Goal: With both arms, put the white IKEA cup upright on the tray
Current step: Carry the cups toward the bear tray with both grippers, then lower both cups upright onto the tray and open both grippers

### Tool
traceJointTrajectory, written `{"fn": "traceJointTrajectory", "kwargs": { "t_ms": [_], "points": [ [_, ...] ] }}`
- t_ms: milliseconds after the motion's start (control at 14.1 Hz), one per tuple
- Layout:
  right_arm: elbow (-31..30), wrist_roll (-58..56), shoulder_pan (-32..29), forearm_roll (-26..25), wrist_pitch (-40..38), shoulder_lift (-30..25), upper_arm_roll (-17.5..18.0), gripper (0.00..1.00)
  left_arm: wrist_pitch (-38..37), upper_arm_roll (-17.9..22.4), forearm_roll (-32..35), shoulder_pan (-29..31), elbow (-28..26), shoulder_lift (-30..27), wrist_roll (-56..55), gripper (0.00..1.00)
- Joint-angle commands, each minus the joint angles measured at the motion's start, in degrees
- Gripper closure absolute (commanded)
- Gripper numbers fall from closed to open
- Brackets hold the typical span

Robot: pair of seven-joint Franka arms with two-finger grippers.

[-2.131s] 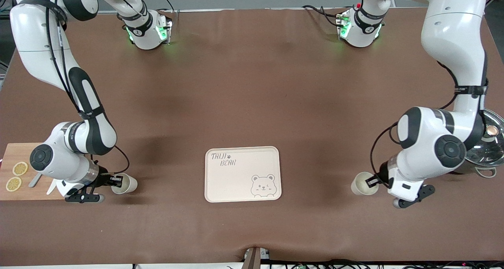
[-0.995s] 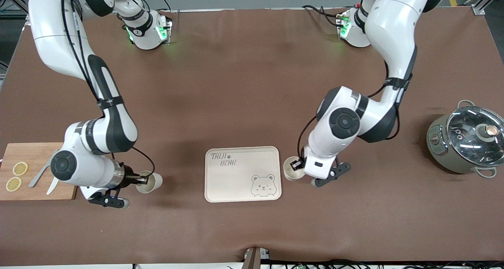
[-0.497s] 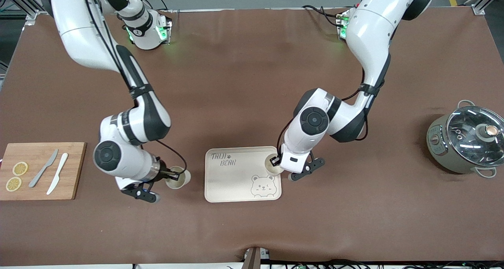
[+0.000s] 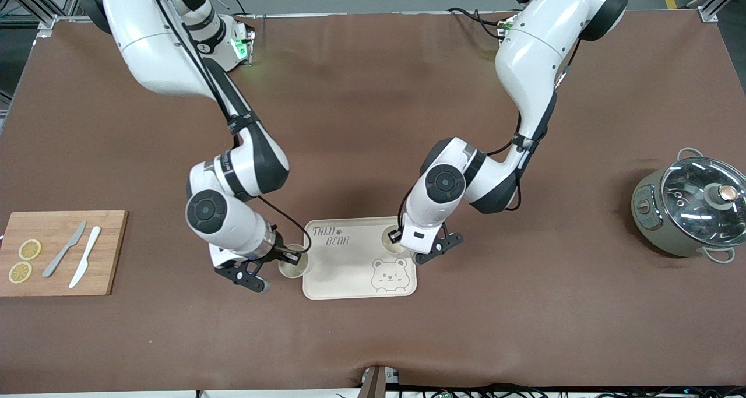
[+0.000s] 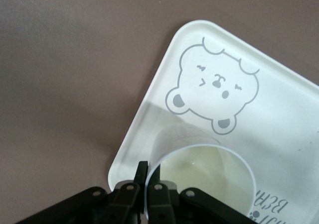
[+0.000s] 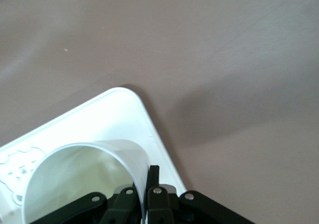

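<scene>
Tray (image 4: 349, 270): cream, rounded corners and a raised rim, lying flat on the brown table (image 4: 373, 340) near the front camera; grey "TAIJI BEAR" lettering and a bear-face drawing on its floor.
Left gripper (image 4: 397, 238): over the tray's edge toward the left arm's end of the table, fingers pinched on the rim of a white cup, one finger inside the wall and one outside, as the left wrist view shows.
Left cup (image 4: 393, 240): upright, mouth open upward, over the tray just above the bear face; whether its base touches the tray I cannot tell.
Right gripper (image 4: 289, 260): at the tray's edge toward the right arm's end of the table, fingers clamped the same way on the rim of a second white cup.
Right cup (image 4: 291, 267): upright, straddling the tray's rim in the front view; the right wrist view shows it over the tray's corner (image 6: 130, 100).
Cutting board (image 4: 108, 252): wooden, at the right arm's end of the table, well apart from the tray.
On the board: two lemon slices (image 4: 24, 260), a grey knife (image 4: 64, 257) and a white knife (image 4: 85, 264), side by side.
Pot (image 4: 689, 205): grey, with a glass lid, at the left arm's end of the table.
</scene>
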Motion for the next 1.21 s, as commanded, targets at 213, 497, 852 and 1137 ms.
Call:
{"fn": "traceJointTrajectory", "kwargs": {
  "t_ms": [213, 497, 852, 1137],
  "points": [
    [0.33, 5.56, 4.09, -0.67, 7.24, 3.67, -0.77, 1.00, 1.43, 0.70, -1.35, -0.94, 1.21, 1.94, -0.64, 0.86],
    [0.33, 5.65, 5.32, -0.76, 9.44, 5.96, -0.86, 1.00, 1.52, 0.70, -1.27, -0.85, 1.21, 1.24, -0.91, 0.41],
    [0.24, 5.65, 5.49, -0.94, 10.15, 7.19, -0.95, 1.00, 0.91, 1.23, -0.91, -0.23, 1.21, -1.92, -2.84, 0.18],
    [0.33, 5.56, 5.58, -1.29, 10.15, 7.46, -0.95, 0.91, -4.18, 1.23, -0.48, 1.96, 1.03, -6.39, -2.67, 0.04]
  ]
}}
